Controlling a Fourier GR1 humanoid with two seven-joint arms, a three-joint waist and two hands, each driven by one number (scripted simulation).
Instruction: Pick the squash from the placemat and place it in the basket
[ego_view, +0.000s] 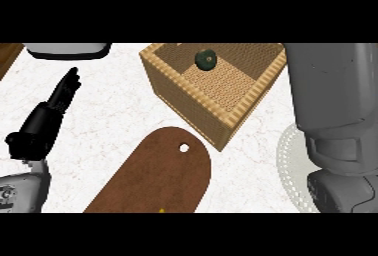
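The squash (205, 59), small, round and dark green, lies inside the woven basket (193, 102), on its floor near the far wall. The basket is square and stands at the top middle of the head view. A white lacy placemat (286, 159) shows at the right, mostly hidden under my right forearm (332, 100). That grey forearm rises along the right edge and runs out past the top, so the right hand itself does not show. My left hand (44, 120) rests open at the left edge, fingers straight and pointing up, well apart from the basket.
A brown wooden cutting board (159, 175) with a hole near its tip lies in front of the basket. A tiny yellow bit (161, 210) sits at its lower edge. A grey object with a dark rim (68, 50) stands at the top left.
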